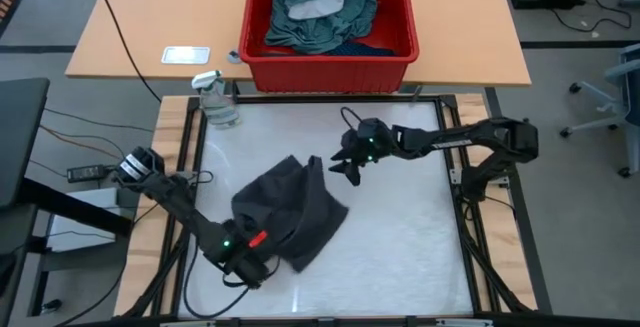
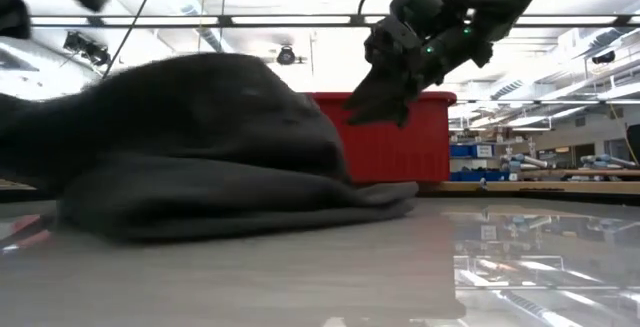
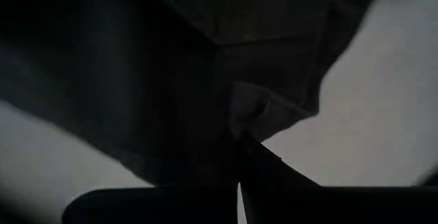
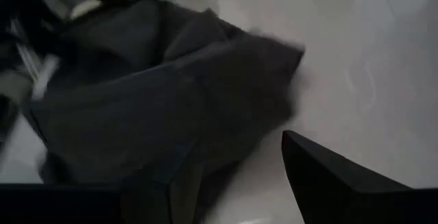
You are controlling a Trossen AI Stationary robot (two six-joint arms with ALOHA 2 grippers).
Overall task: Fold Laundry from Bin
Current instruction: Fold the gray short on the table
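From above, the white table (image 1: 400, 237) holds a dark grey garment (image 1: 290, 212) left of centre; the red bin (image 1: 330, 62) sits top centre with teal laundry (image 1: 325, 7). The left gripper (image 1: 252, 264), lower left, clamps the garment's edge. The right gripper (image 1: 350, 167) hovers spread and empty. Low view: the garment (image 2: 200, 147) is heaped at left, the right gripper (image 2: 385, 97) above it.

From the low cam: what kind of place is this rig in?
Probably a robotics lab or workshop. Strip lights on an open ceiling, benches with blue storage bins at the back, cables across the floor, and office chairs beside the table.
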